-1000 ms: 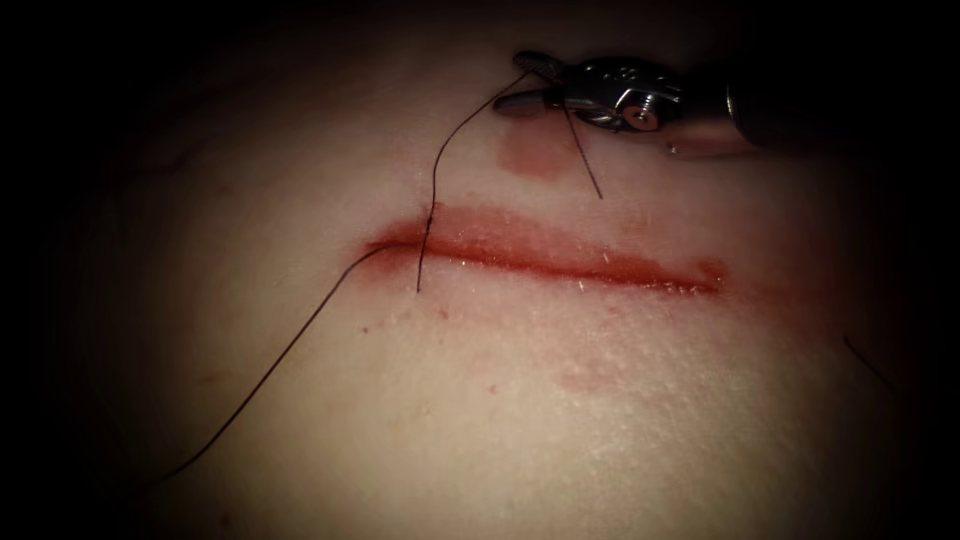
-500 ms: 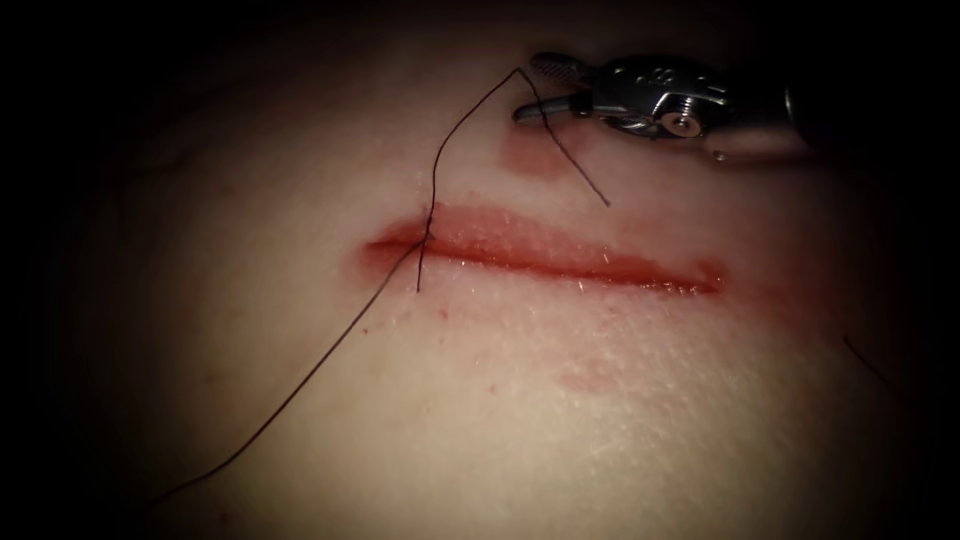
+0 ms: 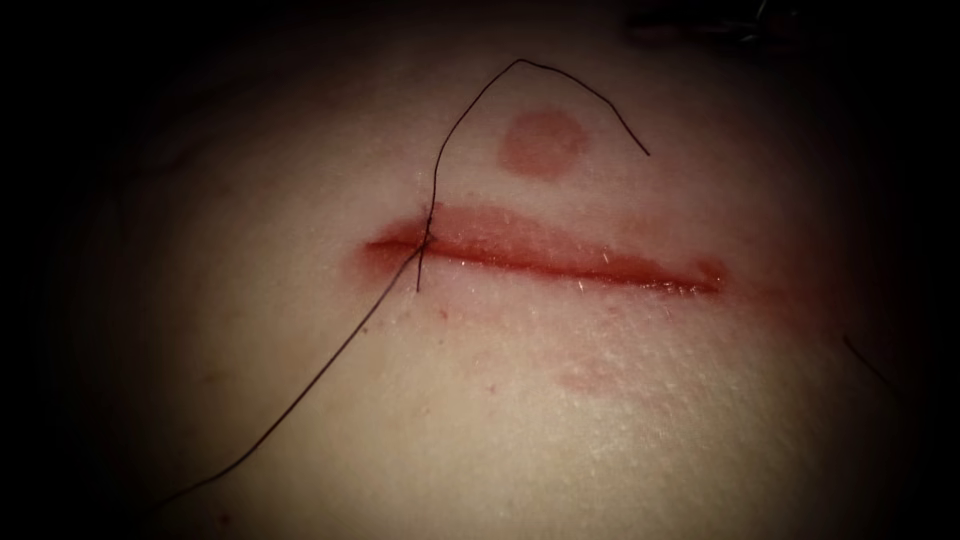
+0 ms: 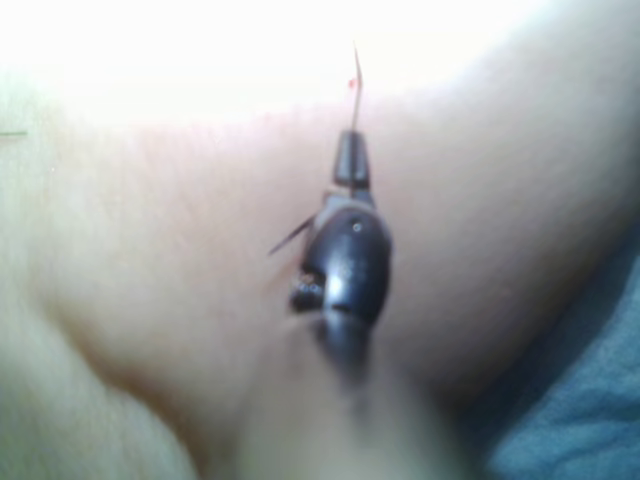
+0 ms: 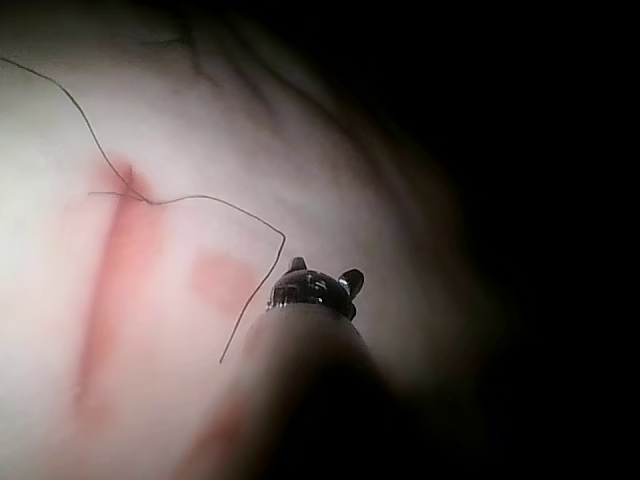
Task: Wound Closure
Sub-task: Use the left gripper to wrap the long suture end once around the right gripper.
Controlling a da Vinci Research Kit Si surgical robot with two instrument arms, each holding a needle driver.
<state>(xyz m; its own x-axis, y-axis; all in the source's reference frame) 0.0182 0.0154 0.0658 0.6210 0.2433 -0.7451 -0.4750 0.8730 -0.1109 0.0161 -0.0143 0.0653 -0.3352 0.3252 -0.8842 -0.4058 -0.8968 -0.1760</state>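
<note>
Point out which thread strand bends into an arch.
The short strand above the cut, curving over the round red patch; the long strand runs almost straight.

Left tool (image 4: 352, 160) jaws closed (holding needle); right tool (image 5: 322, 282) jaws parted, holding nothing

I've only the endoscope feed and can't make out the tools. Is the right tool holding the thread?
Observer: No. Its wrist view shows the right tool with jaws open, holding nothing; the thread's free end lies beside it.
Operator: And the needle?
Observer: The left tool grips it, jaws shut. The needle sticks out past the tip, over the tissue, not in it. Where along its curve it is held, I can't tell.
</note>
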